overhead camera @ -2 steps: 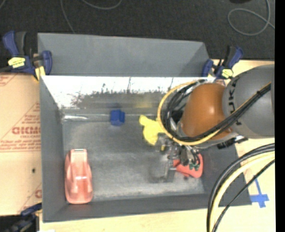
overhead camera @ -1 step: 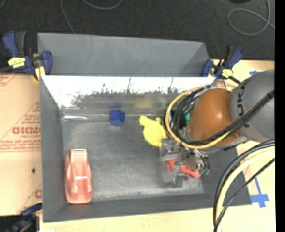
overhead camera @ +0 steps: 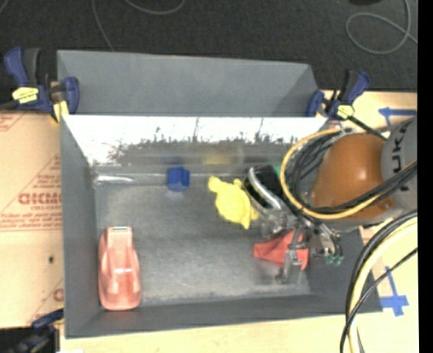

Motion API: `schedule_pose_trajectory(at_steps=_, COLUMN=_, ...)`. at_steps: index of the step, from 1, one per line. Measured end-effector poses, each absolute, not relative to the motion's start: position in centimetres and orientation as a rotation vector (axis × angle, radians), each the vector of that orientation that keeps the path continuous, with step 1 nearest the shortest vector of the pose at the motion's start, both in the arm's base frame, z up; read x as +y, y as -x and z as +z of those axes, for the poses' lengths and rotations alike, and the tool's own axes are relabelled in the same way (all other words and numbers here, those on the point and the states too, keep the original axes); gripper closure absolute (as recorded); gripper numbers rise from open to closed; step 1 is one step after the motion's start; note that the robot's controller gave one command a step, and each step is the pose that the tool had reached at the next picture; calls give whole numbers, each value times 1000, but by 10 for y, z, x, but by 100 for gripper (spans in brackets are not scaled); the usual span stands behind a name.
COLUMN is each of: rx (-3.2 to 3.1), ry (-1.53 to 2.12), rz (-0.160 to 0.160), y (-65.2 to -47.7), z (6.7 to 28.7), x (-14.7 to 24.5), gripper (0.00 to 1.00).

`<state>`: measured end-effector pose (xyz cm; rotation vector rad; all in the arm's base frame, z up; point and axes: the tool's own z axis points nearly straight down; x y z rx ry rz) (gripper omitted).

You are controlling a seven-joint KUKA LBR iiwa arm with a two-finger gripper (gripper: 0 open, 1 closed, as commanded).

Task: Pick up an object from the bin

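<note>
Jaws: low at the right end of the bin, close to its near wall; I cannot tell whether they are open or closed.
Red thing: small and angular, on the bin floor right at my jaws, on their left.
Yellow thing: lumpy, near the red thing, further back and to its left.
Blue block: by the back wall, left of the yellow thing.
Pink thing: long with a rounded top, in the near left corner, well apart from me.

Bright, even light falls from above into the bin. Its far wall, beyond and left of the gripper, glares white in a broad band. The orange cover beside the gripper carries a soft sheen; shadows around the gripper are faint
</note>
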<state>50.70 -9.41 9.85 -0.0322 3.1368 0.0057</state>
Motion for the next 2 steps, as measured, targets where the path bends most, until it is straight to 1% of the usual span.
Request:
schedule_pose_trajectory(at_steps=1, rx=3145, ry=-21, rz=4, y=-495, z=69, x=-137, gripper=0)
schedule_pose_trajectory(at_steps=2, rx=3119, ry=-338, rz=13, y=-499, z=71, x=-135, gripper=100)
